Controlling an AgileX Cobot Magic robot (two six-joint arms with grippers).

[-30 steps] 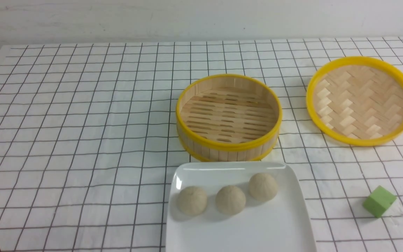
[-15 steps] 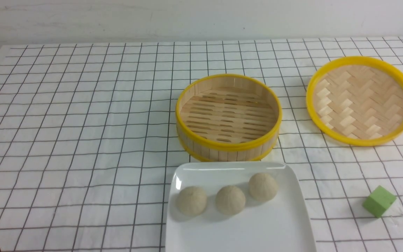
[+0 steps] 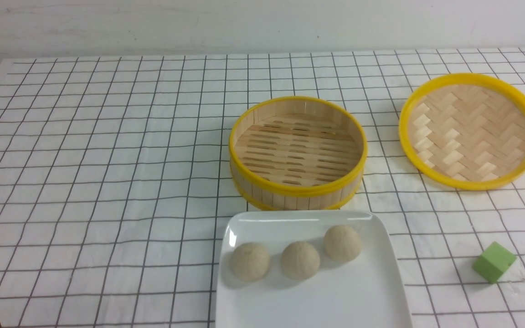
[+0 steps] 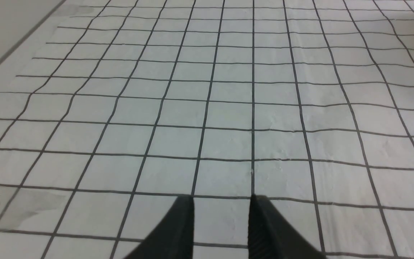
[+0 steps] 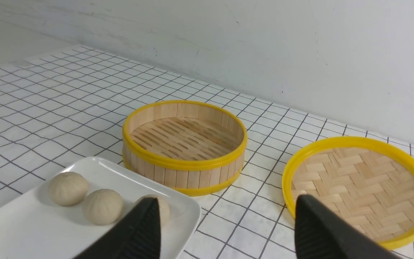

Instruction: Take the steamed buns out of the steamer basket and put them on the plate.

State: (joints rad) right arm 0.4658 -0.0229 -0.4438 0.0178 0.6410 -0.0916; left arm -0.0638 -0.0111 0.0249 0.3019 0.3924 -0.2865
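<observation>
Cropping the plate [image 3: 381, 296], the front view hides both empty claws: left [image 4: 221, 207] part-open, right [image 5: 225, 212] wide.

Three round beige dough buns [image 3: 299, 258] sit on a glossy white square plate [image 3: 335, 300] beside a yellow-rimmed bamboo steamer basket [image 3: 297, 191], a herringbone-woven yellow-rimmed lid [image 3: 470, 132], a green foam cube [image 3: 493, 262] and a black-gridded white tablecloth [image 3: 107, 182].

Round steamer basket [image 3: 297, 152] looks like pale raw bamboo, slatted floor, with smooth yellow plastic-looking rims. Square white plate [image 3: 312, 300] just in front of it is glossy, ceramic-looking. Three beige buns [image 3: 300, 259] are matt and doughy. Bench cloth [image 3: 107, 182], white with black grid, is wrinkly and matt.
</observation>
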